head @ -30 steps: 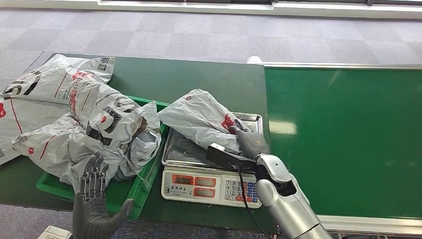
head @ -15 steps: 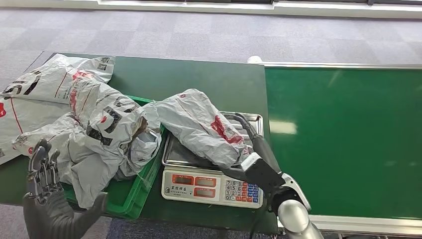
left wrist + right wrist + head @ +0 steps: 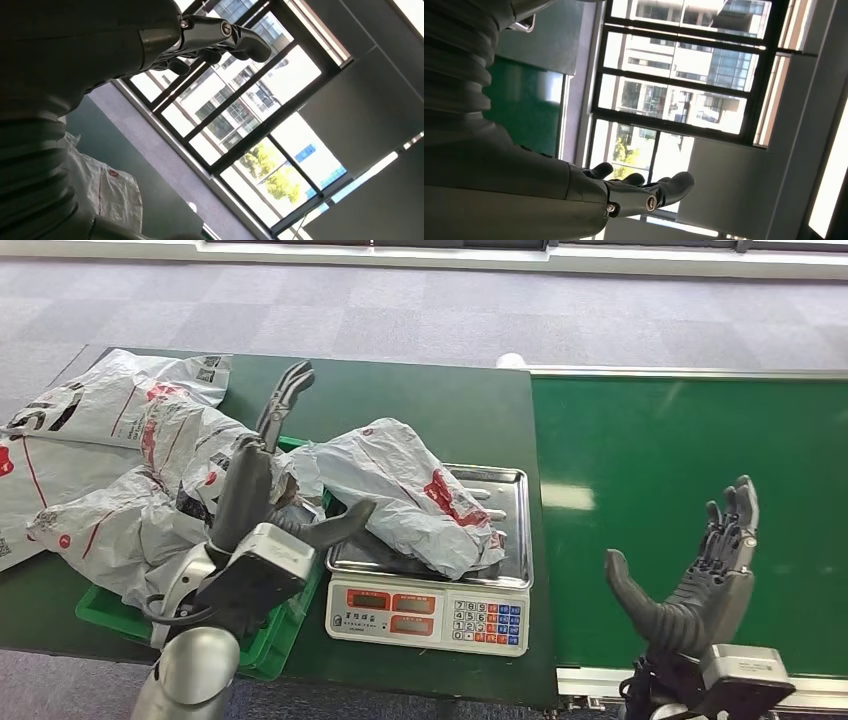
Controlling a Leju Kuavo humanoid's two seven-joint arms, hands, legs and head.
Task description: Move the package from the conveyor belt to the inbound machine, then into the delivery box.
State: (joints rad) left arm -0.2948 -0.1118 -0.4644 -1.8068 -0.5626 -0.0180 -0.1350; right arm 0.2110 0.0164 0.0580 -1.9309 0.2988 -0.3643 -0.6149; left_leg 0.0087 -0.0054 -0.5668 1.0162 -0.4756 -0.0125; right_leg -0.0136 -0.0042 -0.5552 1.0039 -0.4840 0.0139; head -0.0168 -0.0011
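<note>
A crumpled grey package with red marks lies on the steel pan of the inbound scale, its left end hanging over the pan's edge. My left hand stands raised just left of it, fingers stretched upward and thumb pointing at the package; it holds nothing. My right hand hovers open and empty over the green conveyor belt near its front edge, well right of the scale. The left wrist view has my left hand against windows, with a corner of the package below.
A green delivery box left of the scale holds several grey packages, with more piled on the table behind. The scale's keypad and displays face me. The right wrist view catches my right hand beside the belt.
My right hand has let go of the package and drawn back to the right over the belt. My left hand has risen from the table's front edge to beside the package.
</note>
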